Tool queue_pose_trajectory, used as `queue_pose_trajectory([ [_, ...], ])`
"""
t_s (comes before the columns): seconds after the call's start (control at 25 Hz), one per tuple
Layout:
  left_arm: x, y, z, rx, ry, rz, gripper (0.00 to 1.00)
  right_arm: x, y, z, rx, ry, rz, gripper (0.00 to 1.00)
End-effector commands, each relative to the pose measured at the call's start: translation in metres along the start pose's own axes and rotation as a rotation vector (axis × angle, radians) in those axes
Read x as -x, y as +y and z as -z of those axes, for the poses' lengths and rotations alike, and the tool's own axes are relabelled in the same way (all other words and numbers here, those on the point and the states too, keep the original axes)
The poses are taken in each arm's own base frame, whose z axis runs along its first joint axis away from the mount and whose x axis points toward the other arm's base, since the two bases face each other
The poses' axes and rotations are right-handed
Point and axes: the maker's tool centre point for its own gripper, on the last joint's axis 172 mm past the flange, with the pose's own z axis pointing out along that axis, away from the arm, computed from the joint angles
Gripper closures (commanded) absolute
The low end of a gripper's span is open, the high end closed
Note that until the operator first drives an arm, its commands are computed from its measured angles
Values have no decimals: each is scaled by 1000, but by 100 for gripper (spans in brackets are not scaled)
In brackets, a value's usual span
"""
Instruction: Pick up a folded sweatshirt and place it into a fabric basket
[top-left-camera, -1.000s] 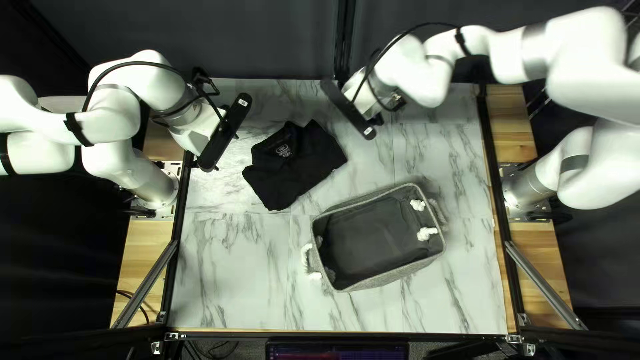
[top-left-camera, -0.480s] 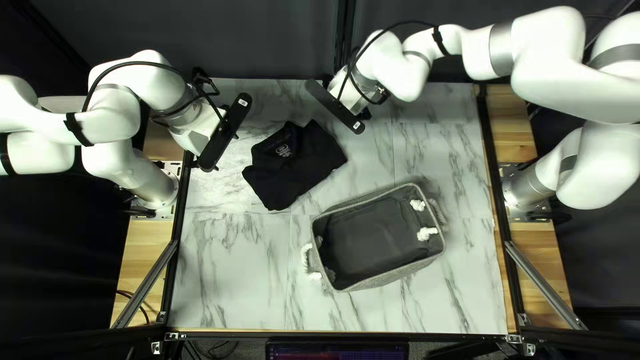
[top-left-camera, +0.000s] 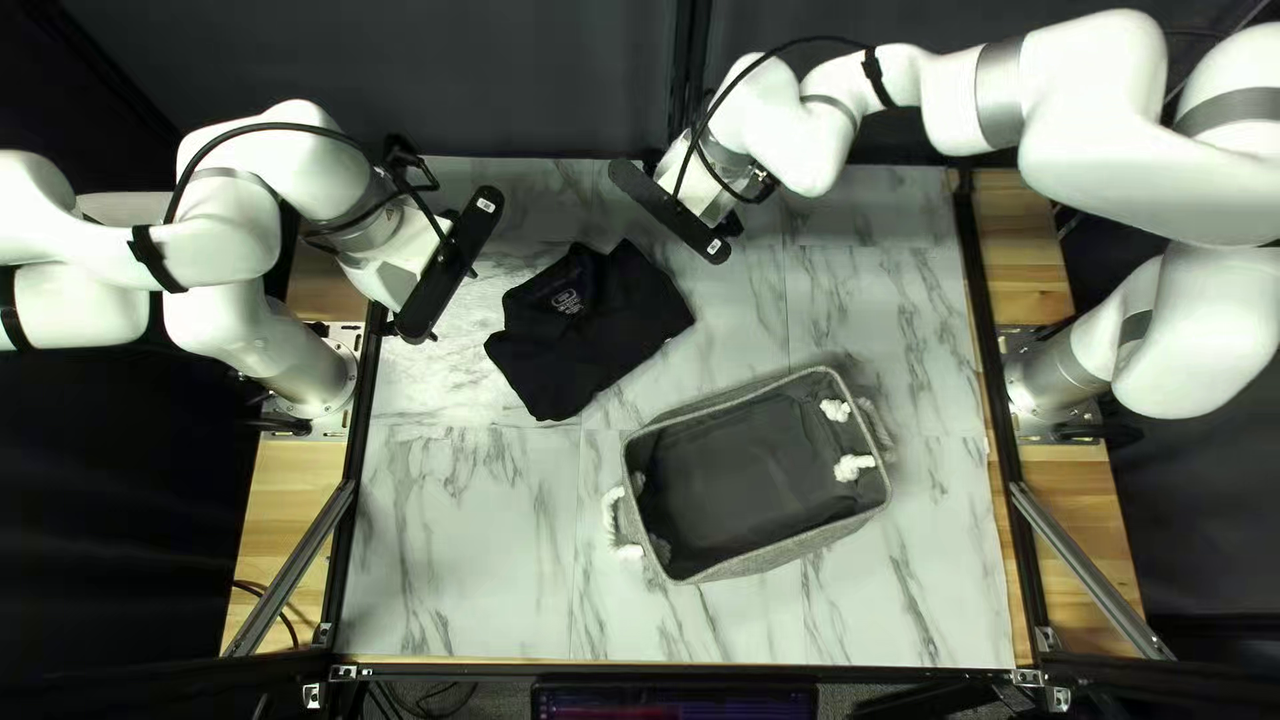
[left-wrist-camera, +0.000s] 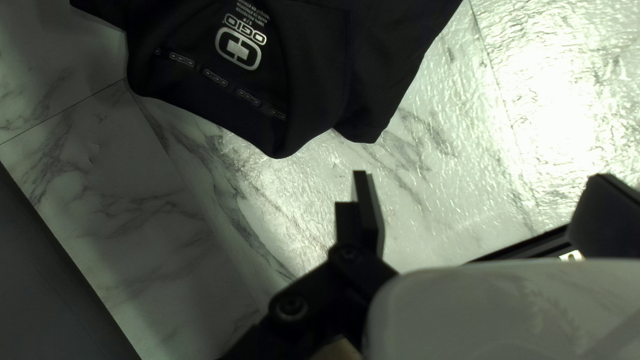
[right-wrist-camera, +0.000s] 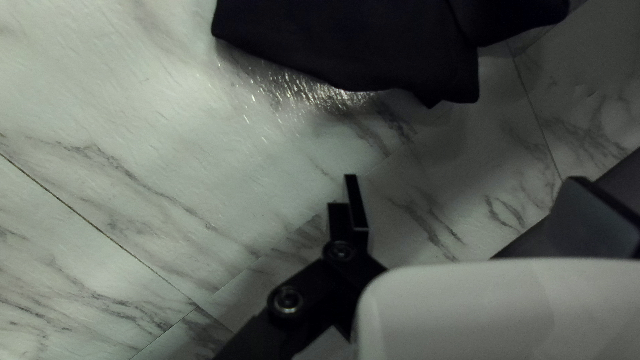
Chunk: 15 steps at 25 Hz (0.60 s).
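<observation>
**We Are Facing a Surface [top-left-camera: 467, 560] Bearing a Basket [top-left-camera: 787, 548] and a Sweatshirt [top-left-camera: 587, 340]**

The marbled surface is supporting the gray basket, which is standing upright with white rope handles [top-left-camera: 615, 520] showing at its ends. Farther back, toward our left arm's side, the folded black sweatshirt is lying outside the basket. We are holding the left gripper [top-left-camera: 451, 264] and the right gripper [top-left-camera: 671, 211] near opposite sides of the sweatshirt, and both are standing spread wide, apart from the cloth.
</observation>
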Motion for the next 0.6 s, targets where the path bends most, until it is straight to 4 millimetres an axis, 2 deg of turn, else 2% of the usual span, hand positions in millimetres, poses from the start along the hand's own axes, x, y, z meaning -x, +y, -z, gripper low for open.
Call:
queue_pose_trajectory([
  [0.04,0,0,0,0,0,0,0,-8,3,-2,-22,4,45,0],
  [0.24,0,0,0,0,0,0,0,-7,15,4,-44,7,90,0],
  [0.32,0,0,0,0,0,0,0,-8,14,-3,-60,2,114,0],
  [0.48,0,0,0,0,0,0,0,-10,-5,-20,-85,-8,186,0],
  [0.6,0,0,0,0,0,0,0,-17,1,-15,-85,-16,244,0],
])
